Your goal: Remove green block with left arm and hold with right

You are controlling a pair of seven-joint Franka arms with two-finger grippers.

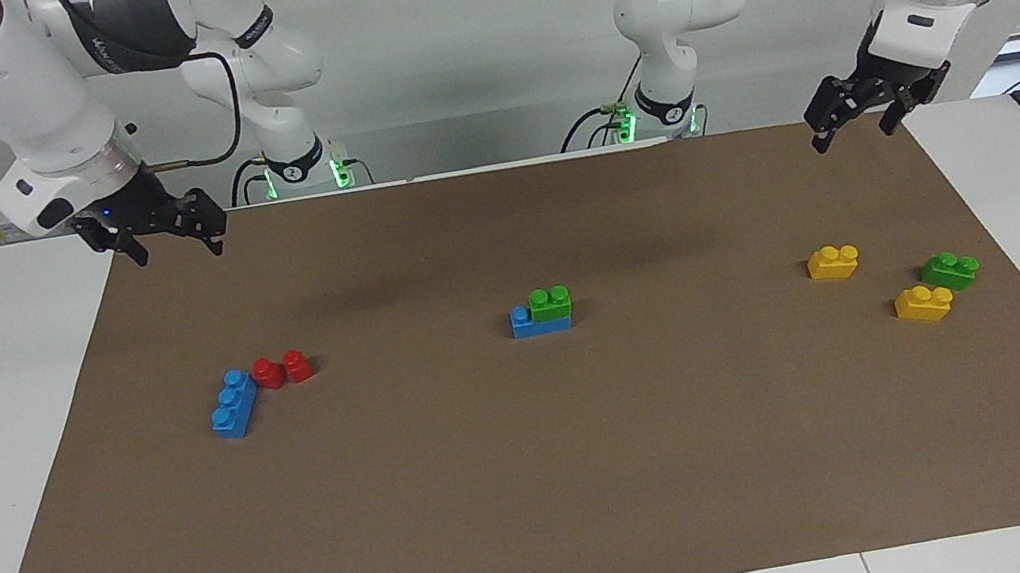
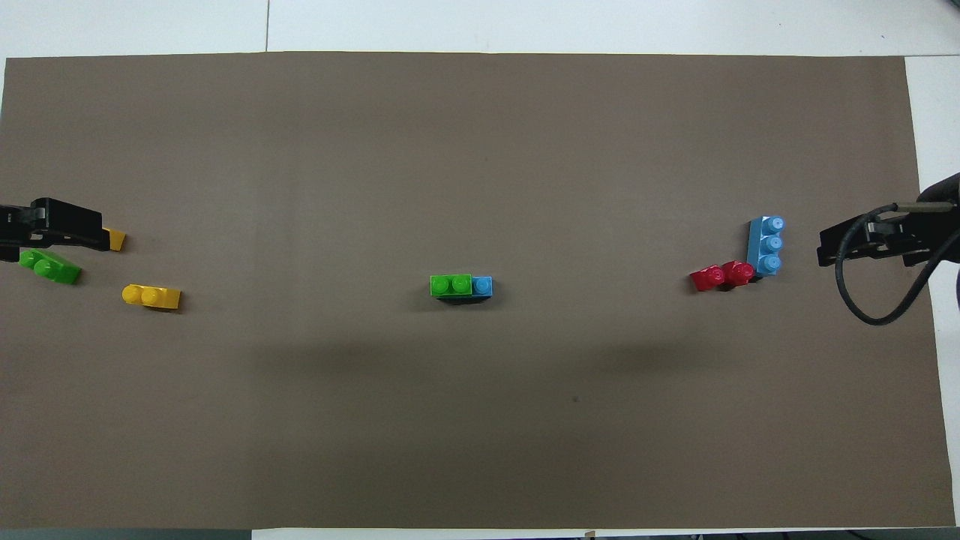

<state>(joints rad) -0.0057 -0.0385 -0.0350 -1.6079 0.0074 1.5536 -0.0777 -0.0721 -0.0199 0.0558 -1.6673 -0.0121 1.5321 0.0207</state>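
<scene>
The lime-green block (image 1: 551, 307) with two studs sits on top of a longer blue brick (image 1: 524, 323) in the middle of the brown mat; it also shows in the overhead view (image 2: 451, 285). My left gripper (image 1: 852, 139) is open and empty, raised over the mat's edge at the left arm's end, well apart from the block. In the overhead view the left gripper (image 2: 96, 229) covers part of a yellow brick. My right gripper (image 1: 180, 256) is open and empty, raised over the mat's edge at the right arm's end; it also shows in the overhead view (image 2: 825, 247).
Two yellow bricks (image 1: 833, 262) (image 1: 923, 304) and a darker green brick (image 1: 950, 270) lie toward the left arm's end. A blue three-stud brick (image 1: 233, 404) and two small red bricks (image 1: 283, 369) lie toward the right arm's end. The brown mat (image 1: 543, 504) lies on a white table.
</scene>
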